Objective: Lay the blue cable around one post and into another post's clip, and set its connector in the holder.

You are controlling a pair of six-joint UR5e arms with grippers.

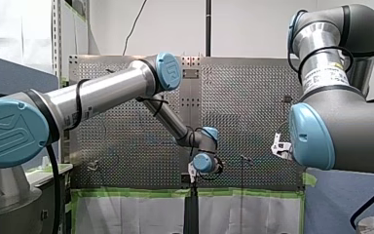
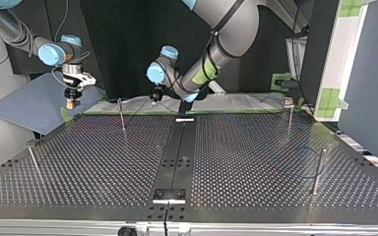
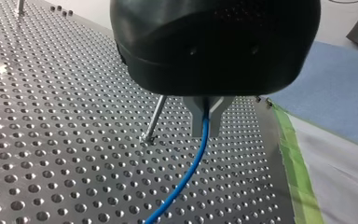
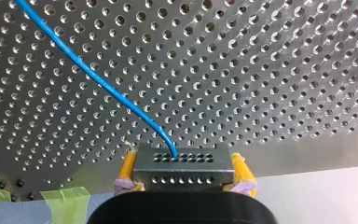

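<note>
White wall, blue-grey partition

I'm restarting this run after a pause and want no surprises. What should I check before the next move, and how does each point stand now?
1. My right claw grips the connector: ok, it sits between the yellow pads.
2. My left claw holds the blue cable: ok, the metal fingers are closed on it.
3. Cable around a post: cannot tell. Beside my left claw it passes a post without touching it.
4. Cable in a clip: cannot tell.
5. Connector in the holder: not ok, it is in my right claw.
</note>
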